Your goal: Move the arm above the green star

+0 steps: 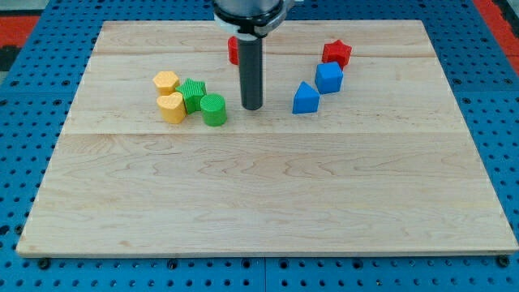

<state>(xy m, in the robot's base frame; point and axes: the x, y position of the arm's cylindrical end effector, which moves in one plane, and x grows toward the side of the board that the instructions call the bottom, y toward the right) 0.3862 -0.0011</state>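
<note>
Here, my tip (252, 107) rested on the wooden table (268, 203) in its upper half, a little toward the view's left of the table's centre line and well clear of every edge. The rod carried no jaws, so there was nothing to clench or release; it stood upright and held nothing.

The green star (193, 93) lay to the view's left of my tip, near it but apart, and slightly nearer the table's top edge. It sat in a tight cluster toward the table's left edge: a yellow hexagonal block (165, 82) just beside it on the upper left, a yellow heart-shaped block (171, 107) touching or nearly touching it on the lower left, and a green cylinder (213, 109) just beside it on the lower right. That cylinder stood between the star and my tip and was the block closest to the tip.

A red block (232, 50), its shape hidden by the rod, showed near the table's top edge. Toward the top right corner lay a red star (336, 53), with a blue cube-like block (328, 78) just below it and a blue triangular block (305, 98) beside that, to the view's right of my tip.
</note>
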